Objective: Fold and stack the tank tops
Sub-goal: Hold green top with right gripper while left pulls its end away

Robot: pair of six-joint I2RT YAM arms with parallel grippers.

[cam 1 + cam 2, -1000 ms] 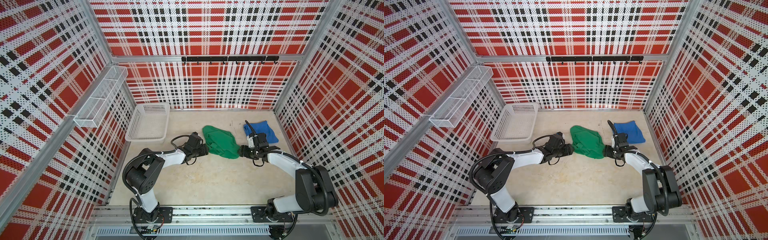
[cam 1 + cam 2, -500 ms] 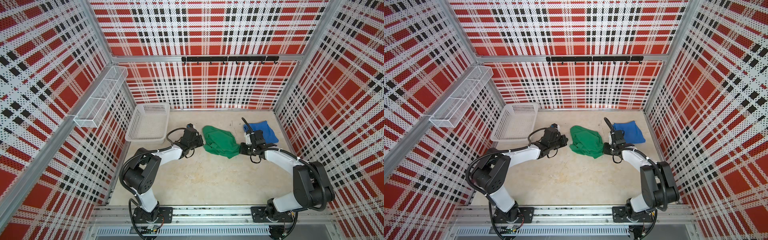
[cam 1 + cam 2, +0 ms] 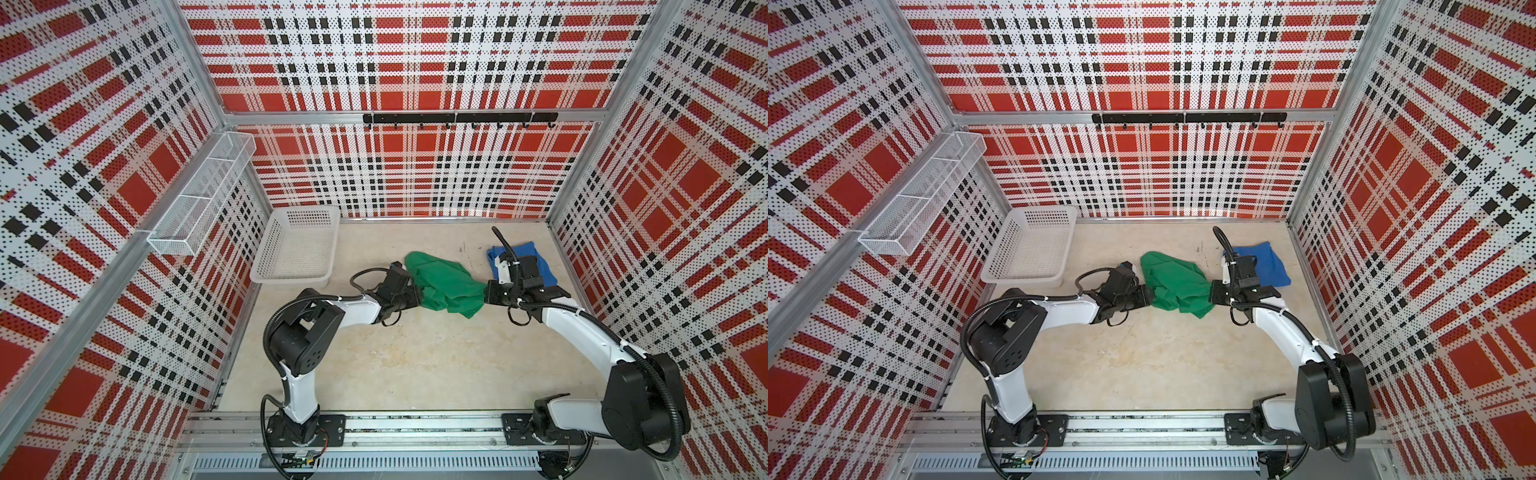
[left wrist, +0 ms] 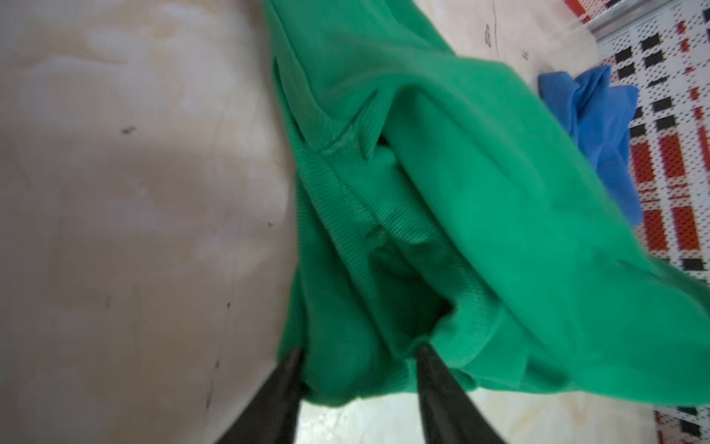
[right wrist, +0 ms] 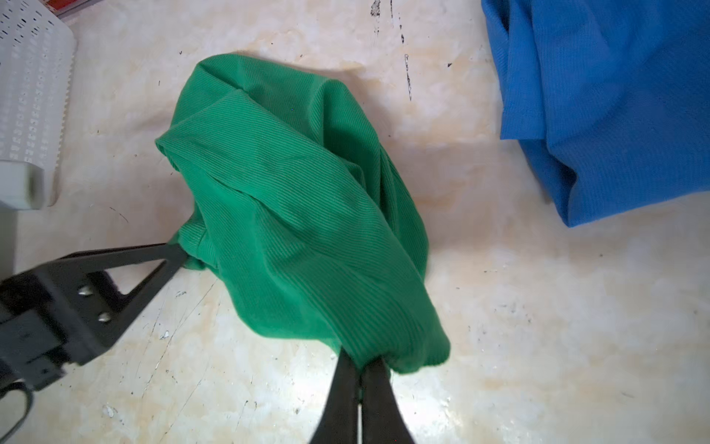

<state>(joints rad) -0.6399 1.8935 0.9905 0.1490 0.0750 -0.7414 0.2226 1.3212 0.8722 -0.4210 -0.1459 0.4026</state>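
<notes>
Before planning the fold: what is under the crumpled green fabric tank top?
Beige tabletop shows around the crumpled green fabric tank top. Whatever lies directly beneath is covered by its folds and cannot be seen.

Basket point(image 3: 270, 245) sits left; larger tank top point(image 3: 444, 282) centre; smaller tank top point(image 3: 525, 250) right, behind.

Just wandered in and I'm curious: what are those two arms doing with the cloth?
Two robot arms are working on the green top, which is bunched up, not yet folded. The right gripper is shut on one edge of it. The left gripper is at the opposite edge with cloth between its parted fingers; whether it grips is unclear. The blue top lies apart on the table, behind the right arm. The basket is untouched.
</notes>
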